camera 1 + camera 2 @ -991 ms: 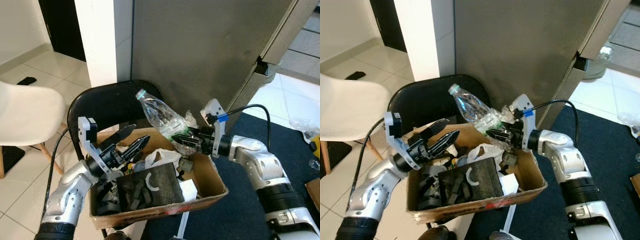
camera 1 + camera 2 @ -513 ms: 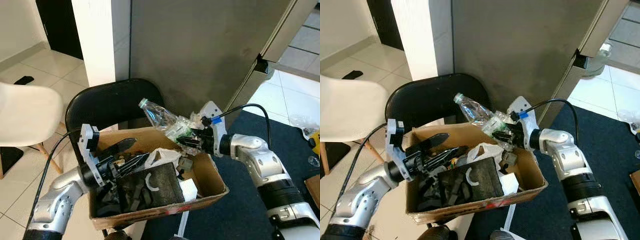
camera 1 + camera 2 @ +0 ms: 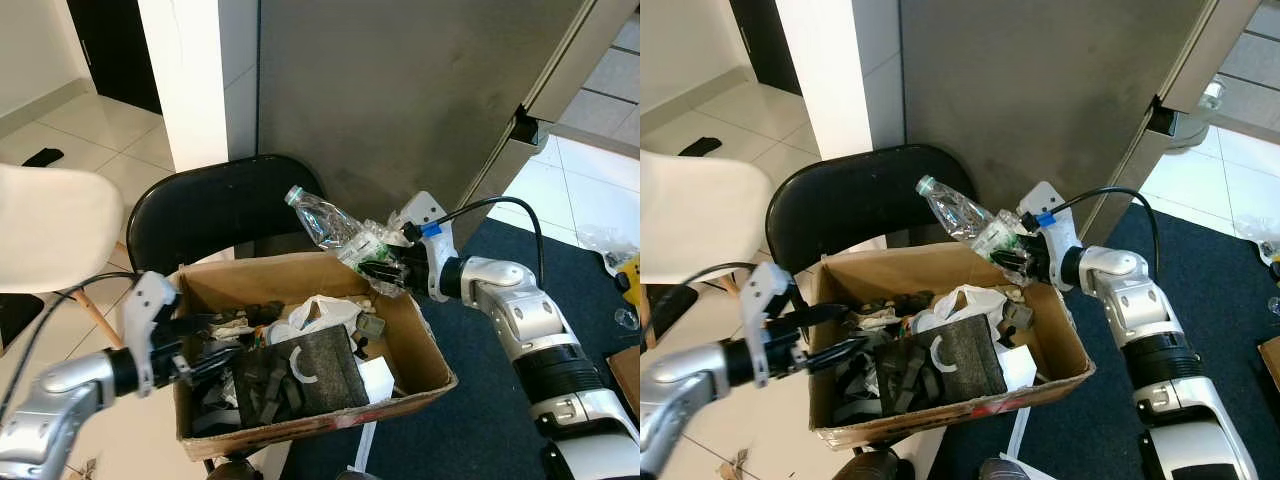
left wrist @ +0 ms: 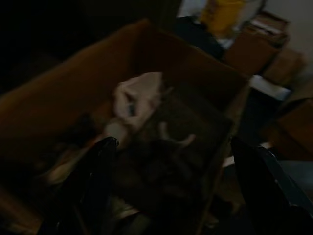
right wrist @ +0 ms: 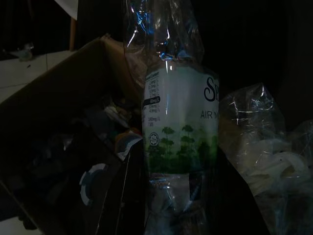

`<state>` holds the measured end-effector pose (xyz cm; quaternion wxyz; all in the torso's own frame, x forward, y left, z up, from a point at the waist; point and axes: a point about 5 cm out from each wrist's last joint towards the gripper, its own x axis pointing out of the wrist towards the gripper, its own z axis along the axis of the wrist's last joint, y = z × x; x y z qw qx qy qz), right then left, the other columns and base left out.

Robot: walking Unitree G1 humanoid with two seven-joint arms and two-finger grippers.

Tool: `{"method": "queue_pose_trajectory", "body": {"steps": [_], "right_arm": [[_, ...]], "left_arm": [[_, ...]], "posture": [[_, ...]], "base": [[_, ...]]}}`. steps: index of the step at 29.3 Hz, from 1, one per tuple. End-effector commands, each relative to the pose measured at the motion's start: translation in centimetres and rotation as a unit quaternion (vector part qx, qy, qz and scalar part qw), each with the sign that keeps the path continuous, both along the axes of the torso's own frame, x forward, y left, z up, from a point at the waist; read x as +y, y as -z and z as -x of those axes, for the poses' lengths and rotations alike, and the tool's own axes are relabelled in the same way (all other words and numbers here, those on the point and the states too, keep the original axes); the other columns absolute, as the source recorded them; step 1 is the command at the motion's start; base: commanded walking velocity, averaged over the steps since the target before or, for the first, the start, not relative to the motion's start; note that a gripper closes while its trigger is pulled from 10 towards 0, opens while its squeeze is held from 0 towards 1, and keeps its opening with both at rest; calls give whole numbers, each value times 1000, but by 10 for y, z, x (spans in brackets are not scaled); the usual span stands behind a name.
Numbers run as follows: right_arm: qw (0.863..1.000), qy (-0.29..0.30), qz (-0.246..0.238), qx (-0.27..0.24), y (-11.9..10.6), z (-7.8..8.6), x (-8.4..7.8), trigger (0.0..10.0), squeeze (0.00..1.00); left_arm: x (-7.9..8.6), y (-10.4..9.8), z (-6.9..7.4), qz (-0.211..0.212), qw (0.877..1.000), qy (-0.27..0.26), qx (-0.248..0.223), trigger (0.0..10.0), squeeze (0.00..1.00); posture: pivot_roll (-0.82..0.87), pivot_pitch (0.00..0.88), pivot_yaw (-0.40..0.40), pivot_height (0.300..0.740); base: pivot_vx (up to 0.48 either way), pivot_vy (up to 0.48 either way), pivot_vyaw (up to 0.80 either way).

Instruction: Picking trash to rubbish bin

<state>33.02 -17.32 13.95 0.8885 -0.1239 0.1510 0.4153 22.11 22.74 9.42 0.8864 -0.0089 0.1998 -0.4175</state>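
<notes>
The robot's right arm reaches in from the right, its right gripper (image 3: 385, 272) clamped on the base of a crumpled clear plastic bottle (image 3: 332, 228) held above the far edge of a cardboard box (image 3: 425, 355) of trash. The bottle lies on a slant, its capped neck pointing up and away toward the black chair (image 3: 210, 205) behind the box. Its white label shows green trees and the partial letters "S" and "AIR M"; the finer print is too small to read. At the box's left side, the left gripper (image 3: 835, 332) hovers over the contents, its fingers spread apart.
</notes>
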Motion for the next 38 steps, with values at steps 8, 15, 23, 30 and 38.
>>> {"method": "queue_pose_trajectory", "body": {"steps": [8,15,23,30,38], "right_arm": [[999,-24,43,6,7,5,-6,10000,1000],[998,-37,45,8,8,7,-6,10000,1000],[998,-12,-62,5,-11,1,-15,10000,0],[984,-16,-175,5,-24,3,-12,10000,0],[973,38,-226,5,-18,-4,-7,10000,0]], "left_arm": [[-2,-10,1,-26,999,20,-17,10000,0],[-7,-15,1,-20,999,30,-22,10000,0],[-13,-20,-1,-6,999,35,-42,10000,0],[-33,-28,-14,17,996,23,-89,10000,0],[-60,-46,-39,110,980,-29,-161,10000,0]], "posture": [[29,0,-81,740],[29,0,-79,740],[29,0,-79,740],[25,0,-71,740],[22,0,-67,740]], "base": [[0,0,0],[0,0,0],[0,0,0],[0,0,0],[0,0,0]]}}
